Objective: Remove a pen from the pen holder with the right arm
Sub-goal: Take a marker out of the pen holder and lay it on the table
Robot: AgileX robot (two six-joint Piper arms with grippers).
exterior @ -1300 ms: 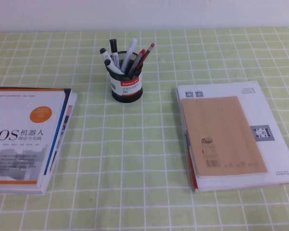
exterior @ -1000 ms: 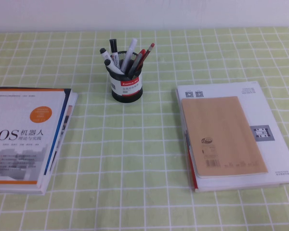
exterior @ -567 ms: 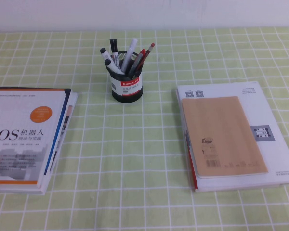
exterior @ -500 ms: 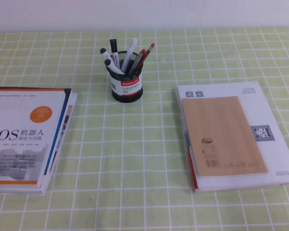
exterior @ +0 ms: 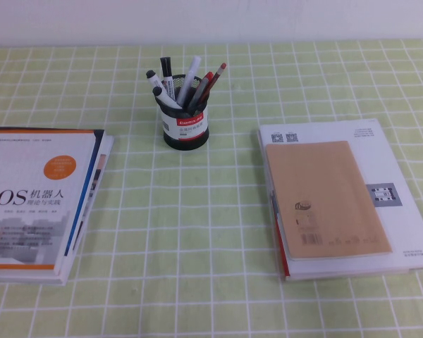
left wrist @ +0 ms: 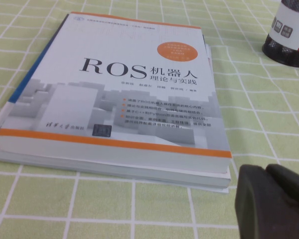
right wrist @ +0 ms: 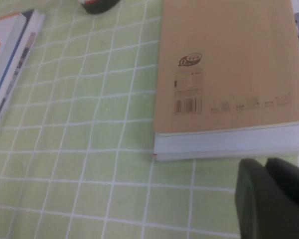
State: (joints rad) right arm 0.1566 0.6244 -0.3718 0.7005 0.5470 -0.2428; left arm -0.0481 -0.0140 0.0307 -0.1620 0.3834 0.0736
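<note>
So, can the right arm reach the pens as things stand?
Probably yes. The right gripper, shut, sits at the near right of the table, by the brown notebook; above the notebook the way to the pens in the pen holder looks free. The left gripper rests by the ROS book.
</note>
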